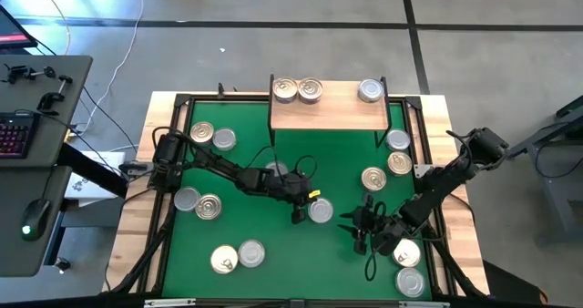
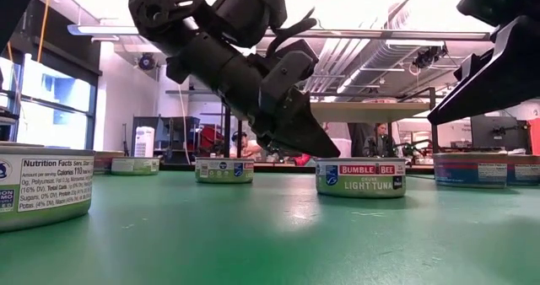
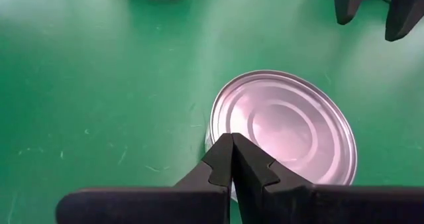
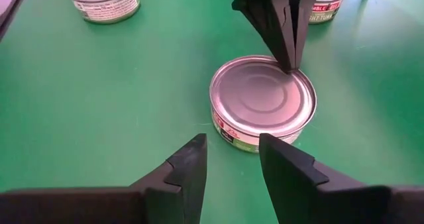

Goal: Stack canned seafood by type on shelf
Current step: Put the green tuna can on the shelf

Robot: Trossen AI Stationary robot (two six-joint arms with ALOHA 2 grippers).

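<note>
Left gripper [image 4: 289, 63], fingers pinched together, presses its tip on the rim of a silver tin [image 4: 262, 101] mid-mat, while the right gripper [image 4: 232, 154] moves part-open, empty, just beside it. Pushed off-centre, the tin could skid away from the shelf [image 1: 330, 112].

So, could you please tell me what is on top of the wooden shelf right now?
Three tins stand on the shelf: two golden-lidded tins side by side at its left end and one silver-lidded tin near its right end. The space under the board is hidden from above.
</note>
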